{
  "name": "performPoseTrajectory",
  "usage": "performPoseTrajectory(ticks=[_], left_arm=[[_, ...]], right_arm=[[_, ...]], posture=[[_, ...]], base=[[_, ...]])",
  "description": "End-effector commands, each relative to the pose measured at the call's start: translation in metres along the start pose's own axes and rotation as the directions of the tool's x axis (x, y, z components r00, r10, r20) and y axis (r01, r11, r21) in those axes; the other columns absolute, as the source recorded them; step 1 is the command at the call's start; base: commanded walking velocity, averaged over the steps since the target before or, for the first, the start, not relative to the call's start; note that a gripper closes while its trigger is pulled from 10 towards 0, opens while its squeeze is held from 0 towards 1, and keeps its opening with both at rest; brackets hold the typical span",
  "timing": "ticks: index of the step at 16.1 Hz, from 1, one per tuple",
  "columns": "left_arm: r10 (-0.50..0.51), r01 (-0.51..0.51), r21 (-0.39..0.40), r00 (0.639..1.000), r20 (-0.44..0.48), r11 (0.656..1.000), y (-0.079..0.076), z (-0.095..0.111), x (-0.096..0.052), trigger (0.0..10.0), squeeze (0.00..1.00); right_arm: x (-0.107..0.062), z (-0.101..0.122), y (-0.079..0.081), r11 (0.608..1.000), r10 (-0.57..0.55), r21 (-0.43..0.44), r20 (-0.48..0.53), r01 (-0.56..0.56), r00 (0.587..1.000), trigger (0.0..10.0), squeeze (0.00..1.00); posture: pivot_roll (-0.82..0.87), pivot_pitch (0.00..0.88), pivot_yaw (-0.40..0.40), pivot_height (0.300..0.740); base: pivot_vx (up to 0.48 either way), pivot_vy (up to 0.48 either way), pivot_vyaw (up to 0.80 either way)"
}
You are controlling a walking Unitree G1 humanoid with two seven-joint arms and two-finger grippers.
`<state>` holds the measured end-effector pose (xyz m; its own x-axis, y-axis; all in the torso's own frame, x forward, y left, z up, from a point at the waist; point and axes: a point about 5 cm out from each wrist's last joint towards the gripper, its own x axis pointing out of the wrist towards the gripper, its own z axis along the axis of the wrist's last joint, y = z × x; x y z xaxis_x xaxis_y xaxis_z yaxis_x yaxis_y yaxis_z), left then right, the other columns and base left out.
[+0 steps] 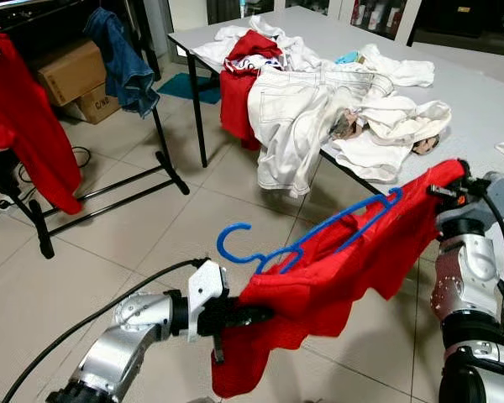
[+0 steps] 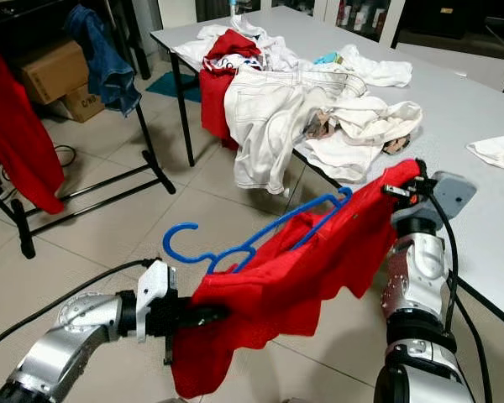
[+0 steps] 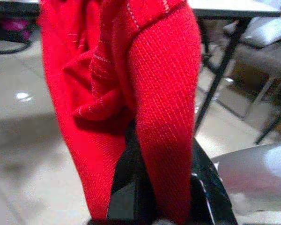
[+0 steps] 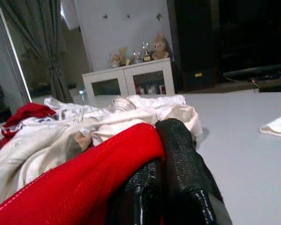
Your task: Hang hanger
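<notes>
hanger [image 1: 319,238]: one, blue, inside one red shirt [image 1: 336,277]
left gripper [image 1: 235,317]: jaws pinching shirt
right gripper [image 1: 450,190]: jaws clamped on shirt
surface [image 1: 487,109]: one clothes pile [image 1: 319,92]

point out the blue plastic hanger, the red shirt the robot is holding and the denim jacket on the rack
blue plastic hanger [image 1: 235,241], left eye view, on the curve of its hook
red knit shirt [image 1: 319,290], left eye view, on the middle of the cloth stretched between the grippers
blue denim jacket [image 1: 122,67], left eye view, on its hanging body

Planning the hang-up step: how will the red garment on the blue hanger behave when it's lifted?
Probably floppy: the red garment sags between the left gripper and right gripper. It may slide, since the blue hanger sits loosely on it.
</notes>
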<state>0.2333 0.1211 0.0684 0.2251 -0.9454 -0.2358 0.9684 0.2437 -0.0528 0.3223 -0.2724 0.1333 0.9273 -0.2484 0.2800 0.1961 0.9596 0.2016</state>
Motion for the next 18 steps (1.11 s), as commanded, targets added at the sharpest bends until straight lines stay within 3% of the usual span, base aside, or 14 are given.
performPoseTrajectory(ticks=[1, 4, 10, 12, 14, 16, 18], left_arm=[[0.087, -0.089, -0.021, 0.991, -0.101, 0.996, 0.007, -0.020, -0.016, 10.0, 0.00], [0.254, -0.253, 0.032, 0.966, -0.039, 0.967, 0.025, -0.015, -0.019, 10.0, 0.00], [0.295, -0.298, 0.034, 0.953, 0.075, 0.954, 0.024, -0.008, -0.020, 10.0, 0.00], [0.249, -0.250, -0.009, 0.963, 0.100, 0.968, 0.017, -0.007, -0.020, 10.0, 0.00], [0.206, -0.201, -0.069, 0.976, 0.073, 0.977, 0.010, -0.016, -0.022, 10.0, 0.00], [0.225, -0.217, -0.124, 0.972, 0.060, 0.968, 0.009, -0.022, -0.022, 10.0, 0.00], [0.268, -0.257, -0.174, 0.963, 0.041, 0.951, 0.013, -0.026, -0.022, 10.0, 0.00]], right_arm=[[0.013, 0.031, -0.009, 0.997, -0.072, 0.029, 0.143, 0.069, 0.987, 0.0, 0.00], [0.013, 0.035, -0.018, 0.992, -0.122, -0.009, 0.152, 0.125, 0.981, 0.0, 0.00], [0.012, 0.039, -0.032, 0.968, -0.217, -0.090, 0.156, 0.233, 0.964, 0.0, 0.00], [0.013, 0.040, -0.036, 0.959, -0.250, -0.095, 0.162, 0.267, 0.955, 0.0, 0.00], [0.015, 0.048, -0.039, 0.951, -0.283, -0.068, 0.198, 0.301, 0.938, 0.0, 0.00], [0.018, 0.059, -0.040, 0.950, -0.304, 0.009, 0.241, 0.311, 0.922, 0.0, 0.00], [0.021, 0.068, -0.031, 0.964, -0.266, 0.097, 0.267, 0.249, 0.926, 0.0, 0.00]], posture=[[-0.08, 0.000, 0.031, 0.740], [-0.09, 0.000, 0.030, 0.740], [-0.08, 0.000, 0.027, 0.740], [-0.08, 0.000, 0.027, 0.740], [-0.08, 0.000, 0.029, 0.740], [-0.08, 0.000, 0.030, 0.740], [-0.08, 0.000, 0.031, 0.740]], base=[[0.000, 0.000, 0.00], [0.000, 0.000, 0.00], [0.000, 0.000, 0.00], [0.000, 0.000, 0.00], [0.000, 0.000, 0.00], [0.000, 0.000, 0.00], [0.000, 0.000, 0.00]])
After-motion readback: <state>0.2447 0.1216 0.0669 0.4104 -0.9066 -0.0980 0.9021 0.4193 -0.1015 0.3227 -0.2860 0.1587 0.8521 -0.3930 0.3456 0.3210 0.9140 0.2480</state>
